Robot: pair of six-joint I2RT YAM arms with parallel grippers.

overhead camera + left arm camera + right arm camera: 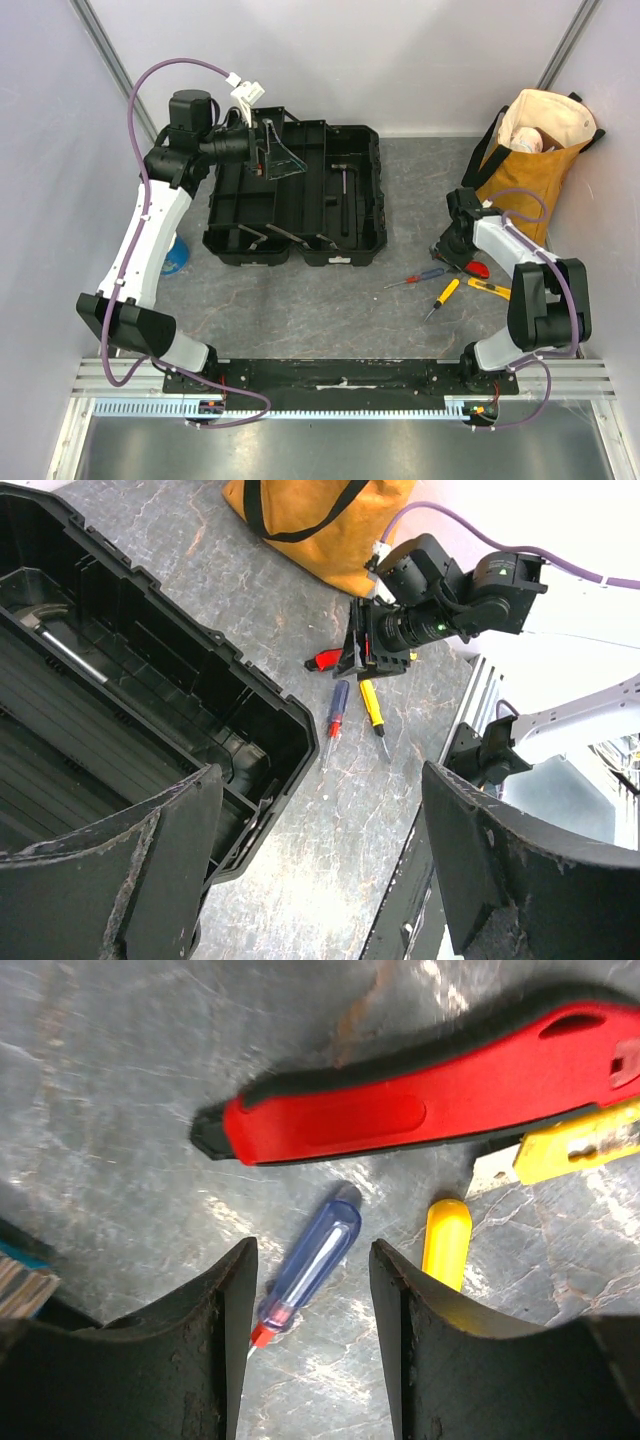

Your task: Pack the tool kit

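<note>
Spread fingers (200, 1360) of the right pincer (314, 1260), holding nothing, frame the blue-handled screwdriver (318, 1248), which lies flat on the tabletop (120, 1090) directly below the gap. Its long axis runs obliquely across the wrist view, with the butt end toward the upper right and the red collar toward the lower left, where the shaft disappears behind one finger. The jaws would therefore close on the handle at a slant rather than squarely. Whether the fingertips touch the surface cannot be told.

Just beside it lie the yellow-handled screwdriver (447, 1245), at a clear angle to it, a red-handled tool (420, 1110) lying across beyond both butt ends, and the yellow knife (580, 1140).

All four tools rest loose in front of the right arm, well apart from the open toolbox (372, 200) at the far left. The left pincer (278, 150), also spread and empty, hangs over that box, so the right arm is the nearer one.

The surface is hard, grey and mottled, and the low round handle probably leaves little clearance beneath it. A bare stretch separates the tools from the box. The tote bag (535, 150) stands behind the right arm, and a cup (175, 255) sits beside the left.
</note>
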